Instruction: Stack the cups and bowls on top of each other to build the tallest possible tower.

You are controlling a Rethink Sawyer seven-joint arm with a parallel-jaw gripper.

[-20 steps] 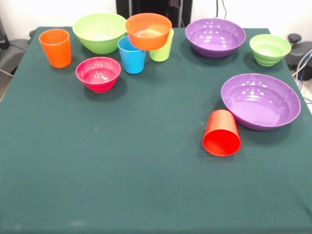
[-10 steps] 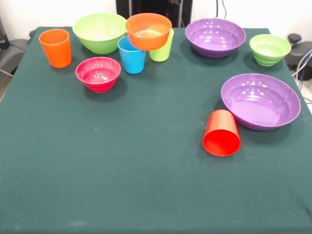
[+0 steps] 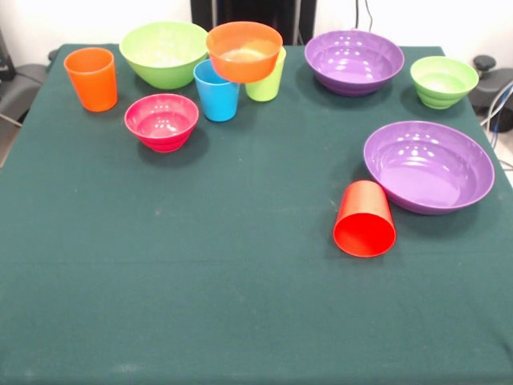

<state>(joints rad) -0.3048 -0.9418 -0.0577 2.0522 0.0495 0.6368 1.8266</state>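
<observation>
Orange bowl (image 3: 244,51) perched on lime green cup (image 3: 268,80) and blue cup (image 3: 216,91) just beside. Red cup (image 3: 365,218) on its side near purple bowl (image 3: 429,165). Gripper nowhere visible, so finger state: can't tell.

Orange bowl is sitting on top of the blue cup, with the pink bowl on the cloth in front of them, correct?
Not quite. In the front view the orange bowl sits on top of the lime green cup as well as the blue cup, which stands beside it on the cloth. The pink bowl is on the cloth in front, as you said.
</observation>
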